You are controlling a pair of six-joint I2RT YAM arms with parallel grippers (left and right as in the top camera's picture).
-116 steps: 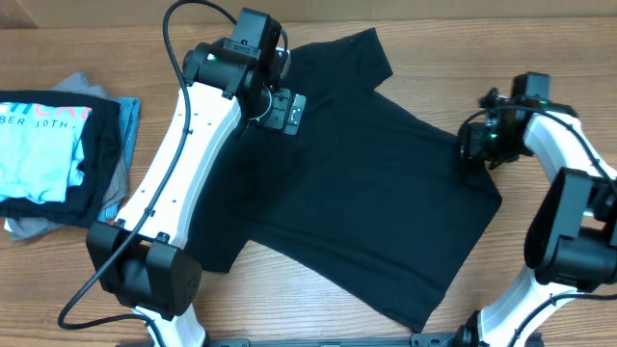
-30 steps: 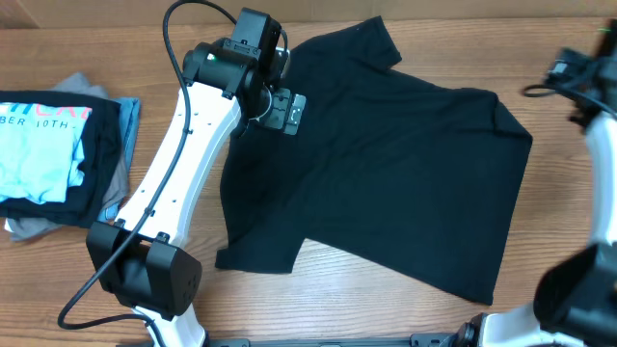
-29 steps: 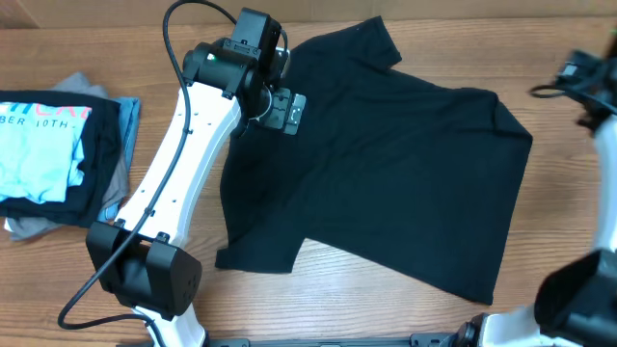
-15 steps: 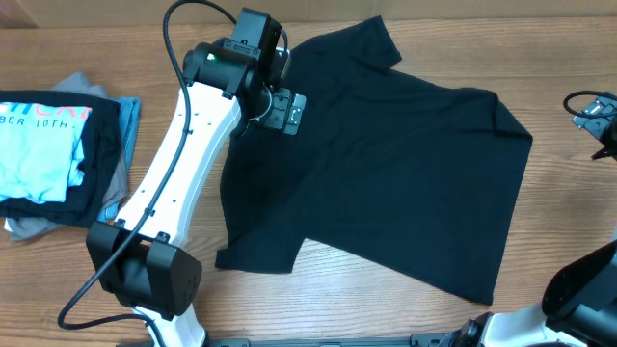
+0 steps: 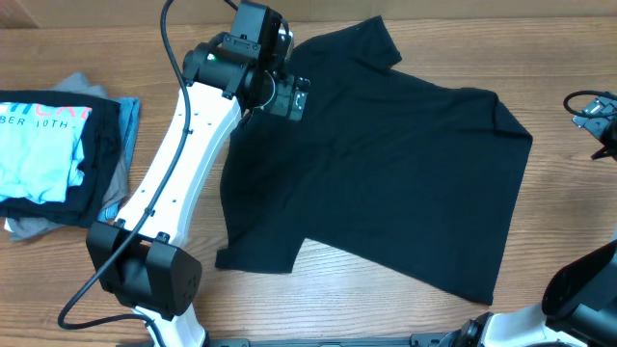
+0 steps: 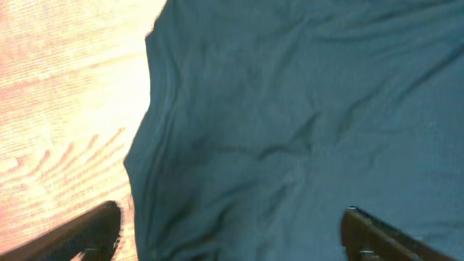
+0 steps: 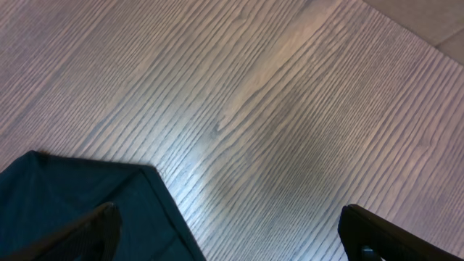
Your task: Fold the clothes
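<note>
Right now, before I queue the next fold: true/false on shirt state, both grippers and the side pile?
1. The black T-shirt lies spread out on the table, unfolded. True.
2. The right gripper is clamped on the shirt's hem. False: it is open over bare wood, off the shirt's right side.
3. The left gripper is open over the black T-shirt. True.
4. The light blue T-shirt lies across the black T-shirt. False: it sits on a stack of garments at the table's left edge, apart from the black T-shirt.
</note>
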